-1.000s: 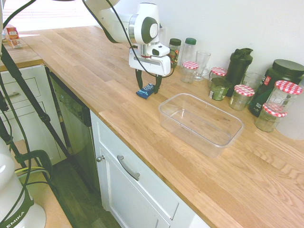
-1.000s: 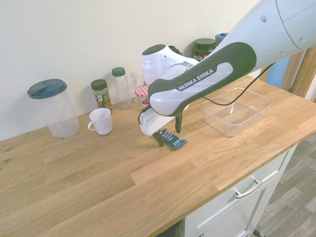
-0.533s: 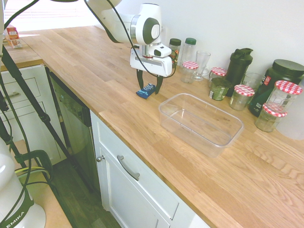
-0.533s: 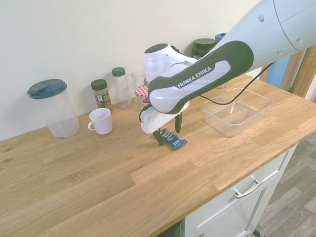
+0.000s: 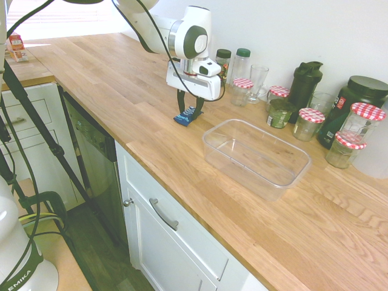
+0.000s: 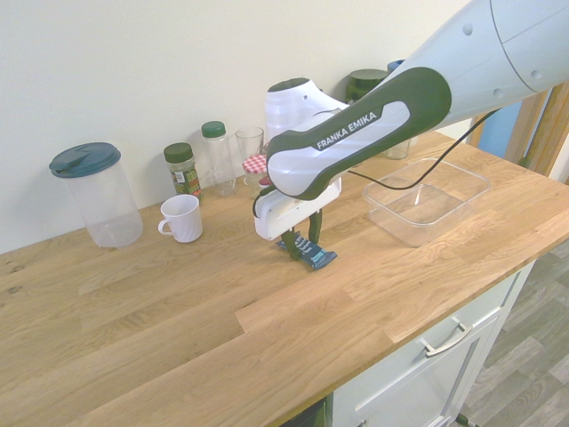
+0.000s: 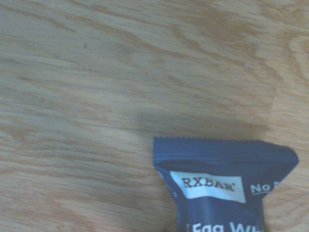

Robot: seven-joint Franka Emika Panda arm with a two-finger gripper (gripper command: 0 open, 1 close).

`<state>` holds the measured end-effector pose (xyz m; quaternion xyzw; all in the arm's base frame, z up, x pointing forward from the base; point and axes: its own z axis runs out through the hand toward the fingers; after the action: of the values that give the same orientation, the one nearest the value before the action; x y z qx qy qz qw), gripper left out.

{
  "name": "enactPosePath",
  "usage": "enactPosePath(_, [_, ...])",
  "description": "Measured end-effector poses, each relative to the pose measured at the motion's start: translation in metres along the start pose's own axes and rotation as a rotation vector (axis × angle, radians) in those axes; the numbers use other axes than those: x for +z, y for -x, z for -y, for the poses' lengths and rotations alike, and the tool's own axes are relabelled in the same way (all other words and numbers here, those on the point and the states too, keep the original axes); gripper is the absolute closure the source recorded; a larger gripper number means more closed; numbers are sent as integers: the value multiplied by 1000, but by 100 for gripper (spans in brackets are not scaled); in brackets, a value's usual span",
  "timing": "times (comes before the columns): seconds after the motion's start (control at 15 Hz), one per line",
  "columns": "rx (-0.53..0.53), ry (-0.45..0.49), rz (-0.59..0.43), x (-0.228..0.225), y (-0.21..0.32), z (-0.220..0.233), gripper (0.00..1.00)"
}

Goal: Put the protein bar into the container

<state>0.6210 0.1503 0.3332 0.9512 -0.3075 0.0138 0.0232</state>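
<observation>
Gripper jaws closed onto RXBAR protein bar on countertop, bar's middle hidden by fingers, container nearby.

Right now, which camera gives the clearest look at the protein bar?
The wrist view: the protein bar fills the lower part of the picture, with its dark blue wrapper and RXBAR label readable. Both exterior views show it only as a small blue strip on the counter between the gripper's jaws.
</observation>
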Motion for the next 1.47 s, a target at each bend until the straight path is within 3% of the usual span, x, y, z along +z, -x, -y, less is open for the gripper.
enactPosePath(0.47, [12,8,2,-8,-5,-7,100])
enactPosePath(0.67, [18,-25,-39,-59,4,-22,100])
enactPosePath(0.87, [57,-72,-78,-127,14,-70,100])
enactPosePath(1.07, [119,-124,-102,-170,4,-151,100])
enactPosePath(1.47, [204,-119,-79,-159,-28,-261,100])
